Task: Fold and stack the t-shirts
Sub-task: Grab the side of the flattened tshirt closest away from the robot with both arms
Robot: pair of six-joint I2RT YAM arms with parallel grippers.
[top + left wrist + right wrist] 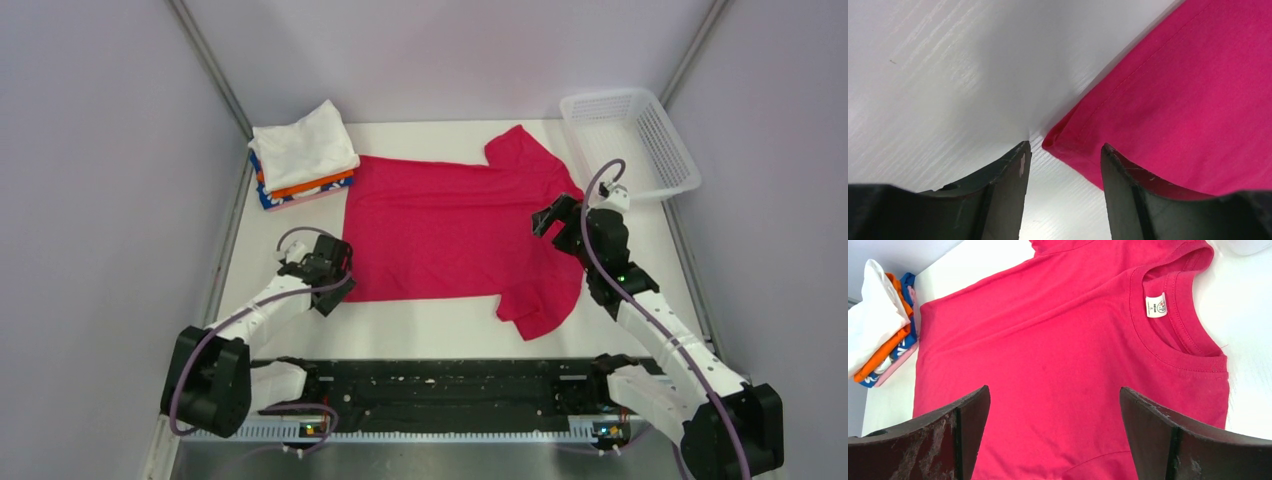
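left gripper: low at the near hem corner of crimson-pink t-shirt, which lies flat to its right | right gripper: over shirt edge between both sleeves | folded stack, white on top: beyond left gripper | mesh basket: beyond right gripper, to its right

Table: white, flat top. Lying on it, reckoned from my pincers:
1. Crimson t-shirt, spread flat; one hem corner between the fingers of my left pincer, shoulder end under my right pincer.
2. Stack of folded t-shirts, beyond my left pincer, pale pink lowest.
3. White mesh basket, beyond my right pincer.
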